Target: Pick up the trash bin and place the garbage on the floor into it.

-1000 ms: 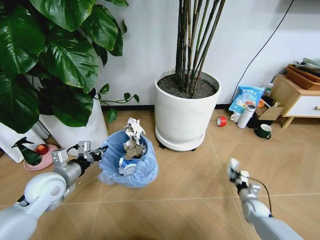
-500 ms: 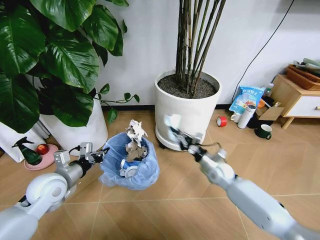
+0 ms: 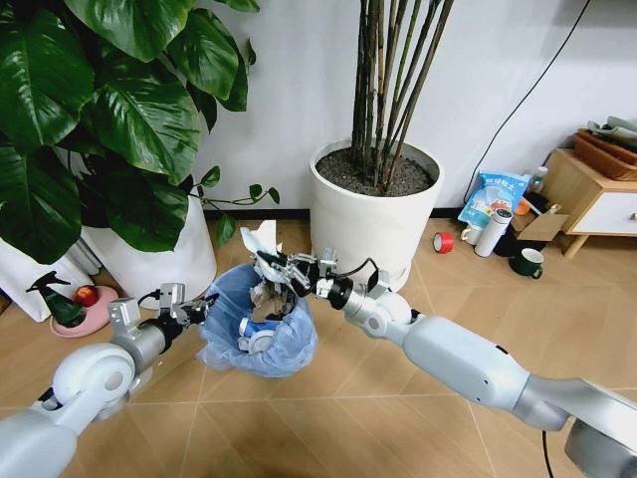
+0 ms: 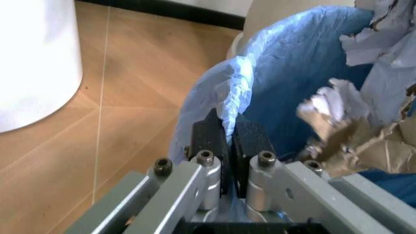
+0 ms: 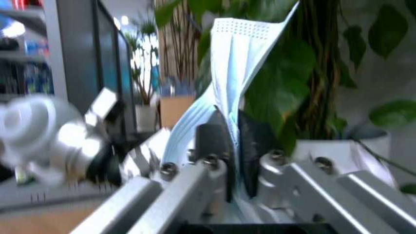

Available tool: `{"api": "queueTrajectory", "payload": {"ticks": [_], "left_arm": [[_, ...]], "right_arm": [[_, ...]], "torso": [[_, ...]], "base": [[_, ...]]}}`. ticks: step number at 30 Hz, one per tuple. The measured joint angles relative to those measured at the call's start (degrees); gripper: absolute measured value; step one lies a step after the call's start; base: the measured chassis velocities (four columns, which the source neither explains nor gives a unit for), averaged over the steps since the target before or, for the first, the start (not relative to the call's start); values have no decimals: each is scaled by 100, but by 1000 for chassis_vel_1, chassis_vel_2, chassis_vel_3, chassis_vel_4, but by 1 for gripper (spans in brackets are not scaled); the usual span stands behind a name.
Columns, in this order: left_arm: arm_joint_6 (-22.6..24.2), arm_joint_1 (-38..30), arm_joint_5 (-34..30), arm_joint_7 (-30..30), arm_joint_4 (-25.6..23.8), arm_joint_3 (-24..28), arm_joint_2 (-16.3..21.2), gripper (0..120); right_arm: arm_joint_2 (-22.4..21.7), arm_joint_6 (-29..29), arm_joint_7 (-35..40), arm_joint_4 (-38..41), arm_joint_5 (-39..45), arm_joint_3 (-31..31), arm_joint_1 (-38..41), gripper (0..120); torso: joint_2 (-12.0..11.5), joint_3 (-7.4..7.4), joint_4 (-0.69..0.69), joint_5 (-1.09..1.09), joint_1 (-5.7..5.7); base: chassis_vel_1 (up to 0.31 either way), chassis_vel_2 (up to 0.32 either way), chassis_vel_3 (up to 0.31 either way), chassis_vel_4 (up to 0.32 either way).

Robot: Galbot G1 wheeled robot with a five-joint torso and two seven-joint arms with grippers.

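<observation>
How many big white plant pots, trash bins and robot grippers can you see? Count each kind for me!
Big white plant pots: 2 (one under the leafy plant, one under the tall stems)
Trash bin: 1
Grippers: 2 (left gripper pinching the bin's bag, right gripper holding a face mask)
Total: 5

Crinkly blue plastic lines the trash bin (image 3: 257, 331); smooth wood-look floor (image 3: 328, 418)
</observation>
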Motion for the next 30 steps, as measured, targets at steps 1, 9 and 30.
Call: {"api": "queueTrajectory", "payload": {"ticks": [1, 9, 30], "left_arm": [[0, -16, -9, 2, 2, 1, -5, 0], [6, -188, -80, 5, 69, 47, -16, 0], [14, -268, -171, -24, 116, 2, -58, 0]], "right_arm": [[-22, -20, -4, -12, -12, 0, 14, 12], [-257, -147, -44, 82, -7, 1, 45, 45], [-575, -184, -313, 101, -104, 258, -335, 100]], "torso": [[0, 0, 0, 0, 0], [0, 0, 1, 1, 0], [0, 0, 1, 2, -1]], "base": [[0, 0, 0, 0], [0, 0, 0, 0], [0, 0, 0, 0]]}}
